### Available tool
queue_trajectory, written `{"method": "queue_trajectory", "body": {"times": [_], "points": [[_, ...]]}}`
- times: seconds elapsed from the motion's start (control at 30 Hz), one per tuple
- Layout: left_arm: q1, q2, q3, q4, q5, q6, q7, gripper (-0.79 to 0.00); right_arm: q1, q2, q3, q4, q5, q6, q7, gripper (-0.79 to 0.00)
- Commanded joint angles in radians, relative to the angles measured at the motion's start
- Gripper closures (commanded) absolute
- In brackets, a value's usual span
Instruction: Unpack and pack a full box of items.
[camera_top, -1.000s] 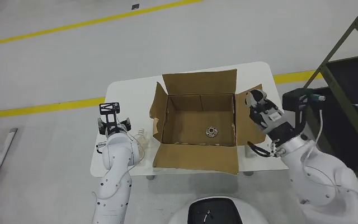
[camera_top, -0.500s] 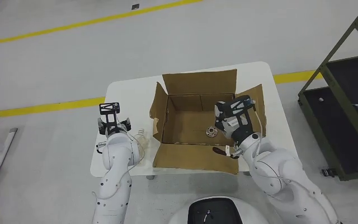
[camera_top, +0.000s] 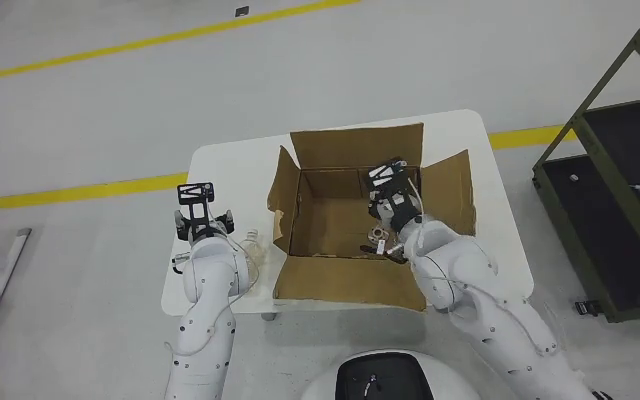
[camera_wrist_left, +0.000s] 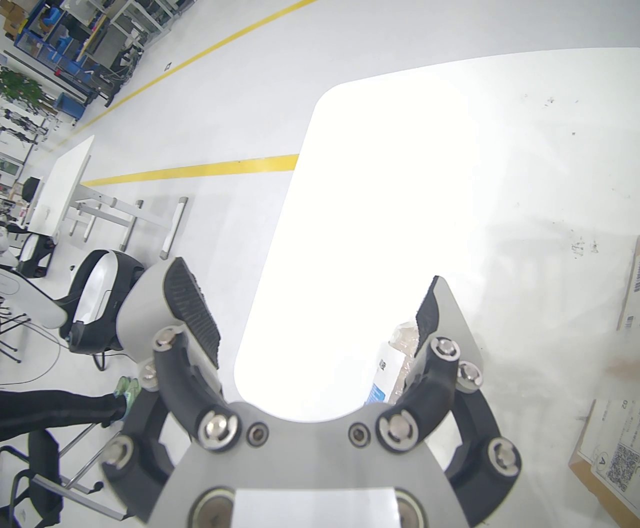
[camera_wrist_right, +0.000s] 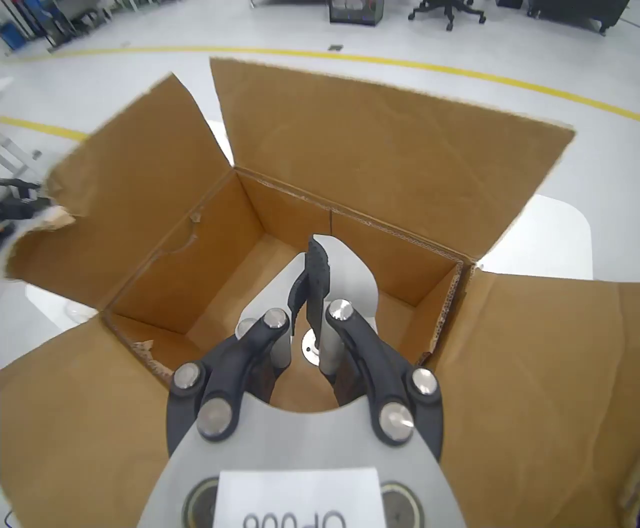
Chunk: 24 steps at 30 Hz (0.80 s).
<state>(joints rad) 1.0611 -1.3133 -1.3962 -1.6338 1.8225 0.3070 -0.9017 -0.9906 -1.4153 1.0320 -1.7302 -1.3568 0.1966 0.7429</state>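
Jaws on the right gripper (camera_wrist_right: 313, 262) are sitting pressed together above the open cardboard box (camera_wrist_right: 360, 130), where we are finding one round metal part (camera_top: 377, 235) lying on its floor; the left gripper (camera_wrist_left: 305, 300) is hanging spread wide over the table (camera_top: 230, 165)

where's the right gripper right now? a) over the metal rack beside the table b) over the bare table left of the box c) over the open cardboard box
c: the right gripper hangs over the open top of the cardboard box, with its flaps spread around it.
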Motion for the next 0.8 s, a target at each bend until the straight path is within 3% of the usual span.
{"method": "queue_trajectory", "body": {"times": [0.0, 0.2, 0.33, 0.77], "points": [[0.000, 0.000, 0.000, 0.000, 0.000, 0.000, 0.000, -0.785, 0.084, -0.015, -0.044, 0.115, 0.006, 0.015, 0.049, 0.000], [0.000, 0.000, 0.000, 0.000, 0.000, 0.000, 0.000, -0.785, 0.212, -0.052, -0.154, 0.360, -0.025, 0.016, 0.186, 0.000], [0.000, 0.000, 0.000, 0.000, 0.000, 0.000, 0.000, -0.785, 0.239, -0.070, -0.180, 0.456, -0.011, 0.018, 0.205, 0.000], [0.000, 0.000, 0.000, 0.000, 0.000, 0.000, 0.000, -0.785, 0.230, -0.069, -0.182, 0.446, -0.024, -0.017, 0.208, 0.000]]}}
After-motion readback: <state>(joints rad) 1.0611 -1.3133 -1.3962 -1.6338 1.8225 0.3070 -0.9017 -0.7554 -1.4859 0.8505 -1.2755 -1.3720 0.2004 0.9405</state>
